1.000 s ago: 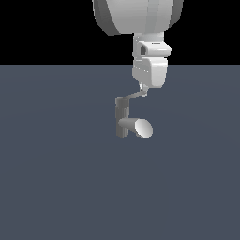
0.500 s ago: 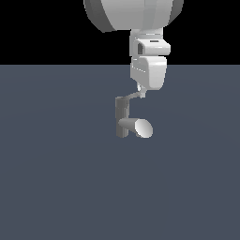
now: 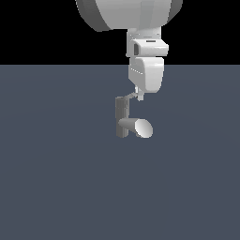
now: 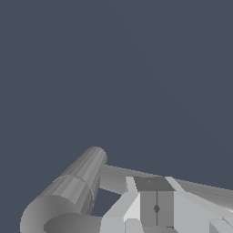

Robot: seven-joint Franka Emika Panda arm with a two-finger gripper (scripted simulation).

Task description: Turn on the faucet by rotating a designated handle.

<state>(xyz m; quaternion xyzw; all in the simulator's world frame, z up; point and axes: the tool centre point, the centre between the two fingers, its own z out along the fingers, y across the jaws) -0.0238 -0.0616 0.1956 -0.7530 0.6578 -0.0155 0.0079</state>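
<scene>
The faucet (image 3: 122,117) is a small grey upright post with a thick short spout (image 3: 133,126) ending in a pale oval face. Its handle (image 3: 130,96) is a thin flat rod slanting out from the post's cap toward the exterior view's right. My gripper (image 3: 139,96) comes down from above, its tips at the handle's outer end. In the wrist view the two fingers (image 4: 148,200) meet with no gap, so the gripper (image 4: 156,207) is shut, lying against the handle (image 4: 113,177). The spout (image 4: 77,182) shows beside them. I cannot tell exactly where tips and rod touch.
The faucet stands alone on a flat dark blue-grey floor (image 3: 56,187). The big white arm body (image 3: 131,14) hangs above the faucet at the top of the exterior view.
The arm and hand have shifted slightly toward the exterior view's left. The fingers stay at the handle's end, and the handle has swung slightly round with them.
</scene>
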